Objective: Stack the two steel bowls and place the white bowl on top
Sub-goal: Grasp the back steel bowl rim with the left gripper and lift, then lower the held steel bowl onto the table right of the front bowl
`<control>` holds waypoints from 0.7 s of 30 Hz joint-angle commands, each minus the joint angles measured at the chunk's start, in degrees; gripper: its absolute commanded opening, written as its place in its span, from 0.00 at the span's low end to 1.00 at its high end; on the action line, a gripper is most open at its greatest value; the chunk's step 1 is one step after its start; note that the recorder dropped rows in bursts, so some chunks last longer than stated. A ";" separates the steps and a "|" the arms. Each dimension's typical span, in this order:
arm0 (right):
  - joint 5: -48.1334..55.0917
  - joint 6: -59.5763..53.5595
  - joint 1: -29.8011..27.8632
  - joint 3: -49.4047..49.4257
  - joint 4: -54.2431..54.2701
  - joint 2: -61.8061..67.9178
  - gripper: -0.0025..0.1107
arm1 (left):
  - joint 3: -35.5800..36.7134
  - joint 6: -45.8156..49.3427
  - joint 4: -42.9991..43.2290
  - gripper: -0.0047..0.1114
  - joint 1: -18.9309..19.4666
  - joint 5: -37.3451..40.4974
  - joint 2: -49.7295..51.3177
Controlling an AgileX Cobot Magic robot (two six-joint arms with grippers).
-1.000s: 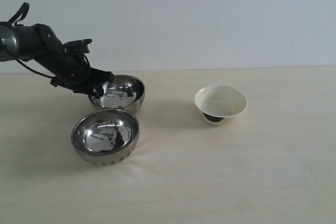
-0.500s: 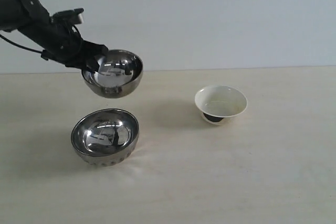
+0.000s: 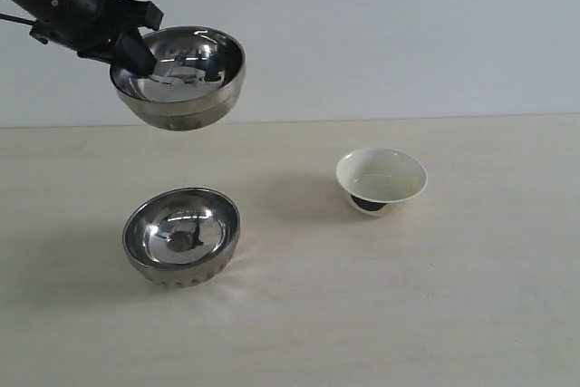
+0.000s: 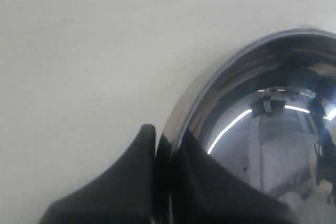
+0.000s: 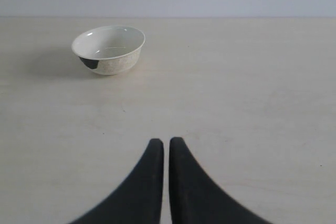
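Note:
My left gripper (image 3: 138, 53) is shut on the rim of one steel bowl (image 3: 181, 77), holding it high in the air at the upper left of the exterior view. In the left wrist view the same steel bowl (image 4: 262, 129) has one finger outside its wall and one inside, pinched by the left gripper (image 4: 167, 136). The other steel bowl (image 3: 181, 235) rests on the table below it, upright. The white bowl (image 3: 381, 179) stands to the right. My right gripper (image 5: 166, 142) is shut on nothing, well short of the white bowl (image 5: 108, 49); it does not show in the exterior view.
The pale wooden table (image 3: 435, 296) runs back to a plain light wall. Nothing else stands on it besides the bowls.
The left arm has lifted the steel bowl from the table, up and slightly left, to well above the other steel bowl. The white bowl and resting steel bowl have not moved.

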 commanded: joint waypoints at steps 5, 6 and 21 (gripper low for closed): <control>-0.29 -0.16 -0.37 0.02 -0.05 -0.25 0.02 | 11.84 -0.46 -2.74 0.07 -9.05 -5.03 -6.73; -0.29 -0.16 -0.37 0.02 -0.05 -0.25 0.02 | 13.18 -0.46 -2.85 0.07 -10.35 -6.10 -7.18; -0.29 -0.16 -0.37 0.02 -0.05 -0.25 0.02 | 25.45 1.46 -7.99 0.07 -17.32 -16.69 -4.59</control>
